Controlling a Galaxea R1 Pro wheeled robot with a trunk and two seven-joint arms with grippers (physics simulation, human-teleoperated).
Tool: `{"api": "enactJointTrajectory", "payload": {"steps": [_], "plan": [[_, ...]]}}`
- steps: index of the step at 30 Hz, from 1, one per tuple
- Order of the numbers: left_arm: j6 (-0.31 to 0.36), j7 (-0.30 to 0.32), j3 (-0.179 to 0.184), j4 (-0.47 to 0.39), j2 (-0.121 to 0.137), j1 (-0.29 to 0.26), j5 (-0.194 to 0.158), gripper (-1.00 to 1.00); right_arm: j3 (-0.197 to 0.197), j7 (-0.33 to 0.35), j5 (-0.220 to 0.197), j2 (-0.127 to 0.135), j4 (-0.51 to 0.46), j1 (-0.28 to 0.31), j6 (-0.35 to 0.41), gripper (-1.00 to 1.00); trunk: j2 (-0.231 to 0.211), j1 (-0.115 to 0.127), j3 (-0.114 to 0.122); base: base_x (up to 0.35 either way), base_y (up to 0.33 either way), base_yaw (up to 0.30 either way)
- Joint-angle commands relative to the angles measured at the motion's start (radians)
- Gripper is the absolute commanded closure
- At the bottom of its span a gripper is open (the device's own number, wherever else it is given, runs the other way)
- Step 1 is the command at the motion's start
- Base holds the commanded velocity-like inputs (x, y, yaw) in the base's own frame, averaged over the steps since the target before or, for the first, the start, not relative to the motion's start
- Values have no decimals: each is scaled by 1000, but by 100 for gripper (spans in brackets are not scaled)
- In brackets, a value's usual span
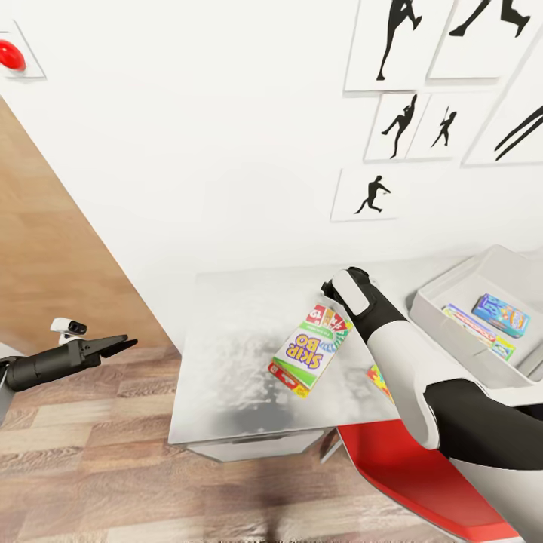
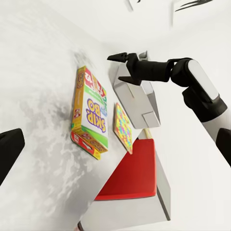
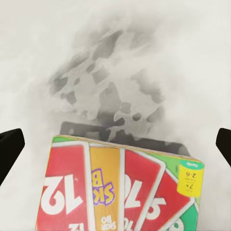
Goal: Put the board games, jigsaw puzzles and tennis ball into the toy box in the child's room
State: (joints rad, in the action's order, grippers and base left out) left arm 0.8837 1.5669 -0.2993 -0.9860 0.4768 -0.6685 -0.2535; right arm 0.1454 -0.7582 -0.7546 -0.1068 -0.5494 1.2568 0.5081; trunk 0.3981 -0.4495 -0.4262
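The Skip-Bo box point(image 1: 311, 348) lies flat on the pale grey table point(image 1: 226, 362), face up, tilted a little across the tabletop, and the right gripper point(image 2: 126, 68) hangs just above its far end. From the left wrist view its fingers look parted with nothing between them; the right wrist view agrees, a dark fingertip at each edge and the box's end below and between them.

It's a card-game carton — light, I'd judge, stiff at the edges but thin-walled, with a glossy printed skin that could slide. Lying flat, its broad face offers no hold; the short end or the two long sides look like the places to pinch, gently enough not to crush it.

The toy box point(image 1: 452, 290) sits at the table's right end, already holding two flat packs point(image 1: 501, 314). A colourful puzzle point(image 2: 123, 127) lies just beside the carton. The left gripper point(image 1: 113, 345) hovers well off to the side over the wooden floor point(image 1: 75, 452) — fingers parted.
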Motion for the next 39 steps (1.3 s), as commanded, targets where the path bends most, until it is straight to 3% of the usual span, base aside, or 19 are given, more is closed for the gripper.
{"api": "enactJointTrajectory", "payload": {"steps": [1,15,39], "plan": [[11,4,0,0,0,-1,0,-100,5,-8,-7,1,-1,5,4,-100,2,0,-3,0,0,0],[11,4,1,0,0,0,-1,-100,4,-12,-9,-1,17,74,6,-100,2,0,-26,0,0,0],[11,4,0,0,1,0,-1,-100,5,-12,-9,2,37,81,4,-100,2,0,-66,0,0,0]]}}
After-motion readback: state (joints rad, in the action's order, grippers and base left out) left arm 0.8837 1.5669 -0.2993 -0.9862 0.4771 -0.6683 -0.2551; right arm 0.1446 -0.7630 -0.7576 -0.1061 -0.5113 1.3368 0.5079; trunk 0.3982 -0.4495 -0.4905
